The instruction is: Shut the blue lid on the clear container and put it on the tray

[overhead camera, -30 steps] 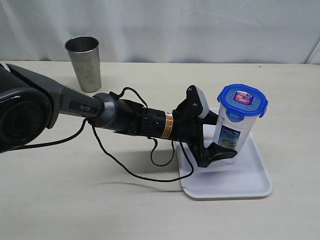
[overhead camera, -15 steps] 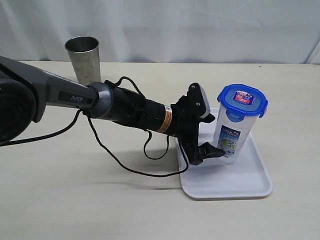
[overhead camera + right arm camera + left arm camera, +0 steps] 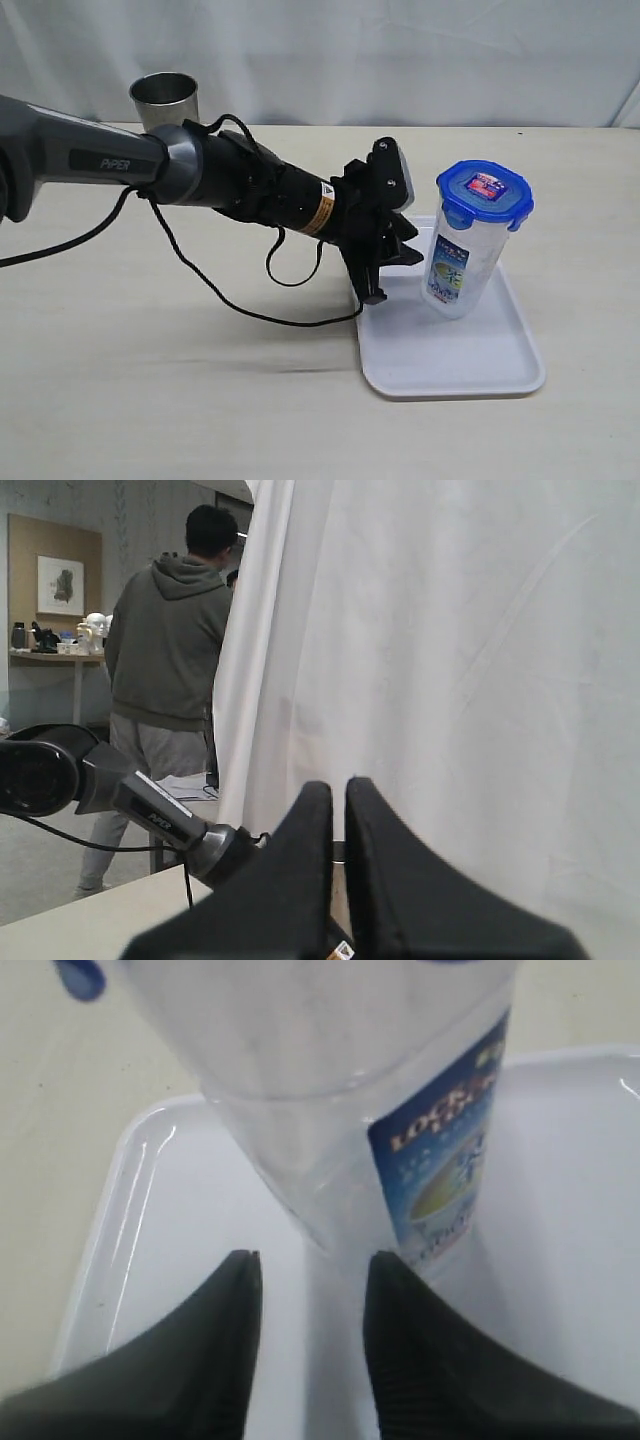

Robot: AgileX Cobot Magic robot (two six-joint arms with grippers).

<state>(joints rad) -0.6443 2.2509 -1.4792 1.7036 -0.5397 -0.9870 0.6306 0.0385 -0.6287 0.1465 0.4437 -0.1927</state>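
The clear container (image 3: 462, 262) stands on the white tray (image 3: 455, 368) with the blue lid (image 3: 484, 194) seated on its top. My left gripper (image 3: 393, 276) hovers just left of the container, over the tray's left edge, apart from it. In the left wrist view its jaws are a finger's width apart with nothing between them (image 3: 312, 1258), and only the tray (image 3: 150, 1210) shows in the gap. The container's labelled wall (image 3: 440, 1160) rises just beyond the fingertips. My right gripper (image 3: 339, 790) is shut and empty, raised and facing the curtain.
A grey steel cup (image 3: 163, 98) stands at the back left of the table. A black cable (image 3: 250, 310) hangs from the left arm and loops onto the table. A person (image 3: 165, 670) stands beyond the curtain's edge.
My left gripper has let go of the container, drawn back to the left and risen, and its jaws have narrowed. The container stays standing on the tray.
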